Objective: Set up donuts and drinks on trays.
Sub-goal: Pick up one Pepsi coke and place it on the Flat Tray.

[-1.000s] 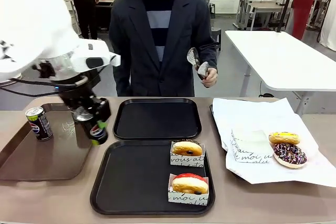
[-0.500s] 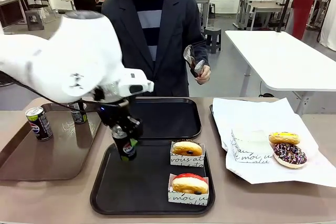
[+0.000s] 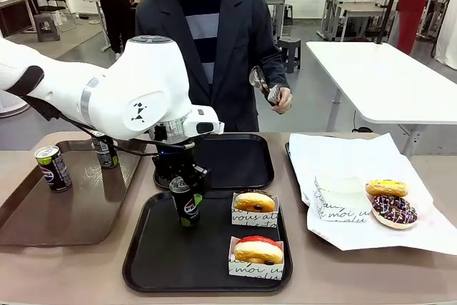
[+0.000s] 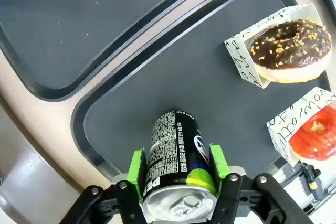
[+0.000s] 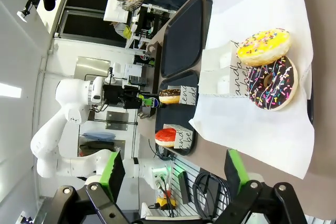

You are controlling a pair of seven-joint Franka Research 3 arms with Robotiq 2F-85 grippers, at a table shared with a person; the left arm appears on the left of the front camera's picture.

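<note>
Here, Pepsi can point(image 4: 173, 148) in left hand point(image 4: 177, 166).

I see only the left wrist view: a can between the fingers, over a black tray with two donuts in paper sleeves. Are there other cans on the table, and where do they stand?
Observer: Yes, two. One can and a second can stand on the brown tray, to the left of the near black tray.
Operator: Are some donuts not yet on a tray?
Observer: Two: a yellow donut and a chocolate sprinkled donut lie on the white paper at the right.
Operator: And what does the person do?
Observer: The person stands at the far side and holds tongs in one hand.
</note>
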